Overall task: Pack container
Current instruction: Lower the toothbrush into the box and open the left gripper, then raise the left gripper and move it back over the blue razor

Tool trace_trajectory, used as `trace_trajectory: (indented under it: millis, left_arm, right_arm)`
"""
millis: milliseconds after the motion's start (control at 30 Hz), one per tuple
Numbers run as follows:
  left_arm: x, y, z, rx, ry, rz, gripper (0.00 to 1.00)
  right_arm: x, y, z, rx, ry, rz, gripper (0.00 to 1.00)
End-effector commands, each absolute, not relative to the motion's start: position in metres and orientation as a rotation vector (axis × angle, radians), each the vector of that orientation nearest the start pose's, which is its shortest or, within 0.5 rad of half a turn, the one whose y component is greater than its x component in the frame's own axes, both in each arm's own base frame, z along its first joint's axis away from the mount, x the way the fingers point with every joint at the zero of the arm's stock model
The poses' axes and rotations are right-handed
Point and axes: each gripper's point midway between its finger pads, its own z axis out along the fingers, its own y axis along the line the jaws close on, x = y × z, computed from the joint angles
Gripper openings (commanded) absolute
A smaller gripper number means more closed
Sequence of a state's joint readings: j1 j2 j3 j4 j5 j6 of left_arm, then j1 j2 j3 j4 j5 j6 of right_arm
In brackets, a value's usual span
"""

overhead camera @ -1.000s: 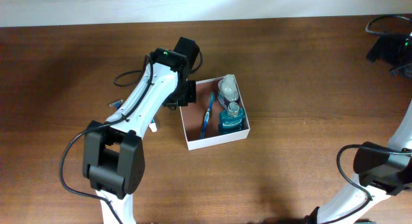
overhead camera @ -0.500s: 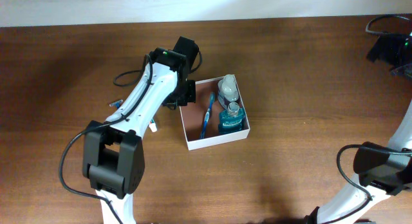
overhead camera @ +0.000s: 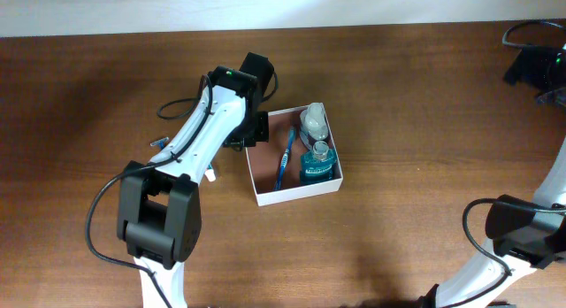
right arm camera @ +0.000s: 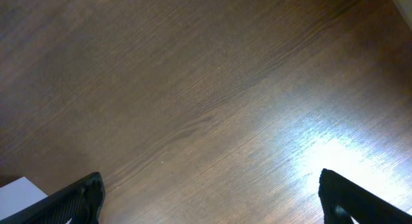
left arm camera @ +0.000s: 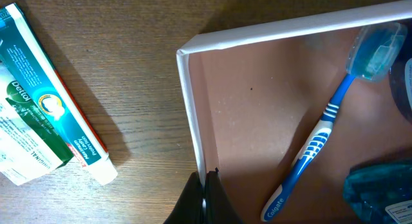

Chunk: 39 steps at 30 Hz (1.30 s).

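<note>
The container (overhead camera: 296, 194) is a shallow white-walled box with a reddish-brown floor, at the table's middle. In it lie a blue toothbrush (overhead camera: 285, 159), a blue mouthwash bottle (overhead camera: 318, 165) and a clear bottle (overhead camera: 312, 122). My left gripper (overhead camera: 250, 140) is shut on the container's left wall. In the left wrist view the black fingers (left arm camera: 207, 199) pinch that thin wall (left arm camera: 190, 108), with the toothbrush (left arm camera: 320, 141) inside. A green and white toothpaste (left arm camera: 45, 114) lies on the table outside it. My right gripper (right arm camera: 209, 198) is open and empty over bare wood.
A small grey item (overhead camera: 159, 142) lies left of the left arm. The toothpaste is mostly hidden under that arm in the overhead view. The right arm (overhead camera: 531, 228) rises along the right edge. A pale wall strip runs along the table's far edge.
My left arm's lower link has shifted slightly. The container and the things in it have not moved. The right arm is still.
</note>
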State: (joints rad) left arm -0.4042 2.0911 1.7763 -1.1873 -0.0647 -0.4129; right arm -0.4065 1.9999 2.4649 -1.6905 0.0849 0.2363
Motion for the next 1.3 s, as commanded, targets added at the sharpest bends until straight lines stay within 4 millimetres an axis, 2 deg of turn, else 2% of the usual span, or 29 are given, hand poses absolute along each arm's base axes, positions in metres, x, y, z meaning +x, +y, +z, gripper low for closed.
trace_trajectory:
  millis: [0, 633, 867, 900, 933, 967, 1000, 1067, 1267]
  left_arm:
    - [0.397, -0.155, 0.072, -0.005, 3.052, 0.068, 0.01]
    - [0.416, -0.163, 0.075, -0.009, 2.975, 0.016, 0.01]
    - [0.417, -0.164, 0.075, -0.009, 2.973, 0.014, 0.02]
    - [0.417, -0.164, 0.075, -0.009, 2.974, 0.011, 0.06]
    - [0.416, -0.165, 0.075, -0.008, 2.976, 0.005, 0.14]
    - [0.416, -0.164, 0.076, -0.008, 2.978, 0.006, 0.29]
    - [0.415, -0.164, 0.077, -0.006, 2.981, 0.008, 0.38]
    - [0.413, -0.162, 0.082, 0.010, 2.993, 0.019, 0.43]
    - [0.415, -0.139, 0.120, -0.064, 3.012, 0.035, 0.45]
  right_arm:
    - [0.364, -0.175, 0.297, 0.909, 2.615, -0.160, 0.99]
    - [0.364, -0.175, 0.297, 0.909, 2.615, -0.160, 0.99]
    - [0.364, -0.175, 0.297, 0.909, 2.615, -0.160, 0.99]
    - [0.364, -0.175, 0.297, 0.909, 2.615, -0.160, 0.99]
    - [0.364, -0.175, 0.297, 0.909, 2.614, -0.160, 0.99]
    - [0.364, -0.175, 0.297, 0.909, 2.615, -0.160, 0.99]
    - [0.364, -0.175, 0.297, 0.908, 2.615, -0.160, 0.99]
    - [0.364, -0.175, 0.297, 0.909, 2.615, -0.160, 0.99]
    - [0.364, -0.175, 0.297, 0.909, 2.615, -0.160, 0.99]
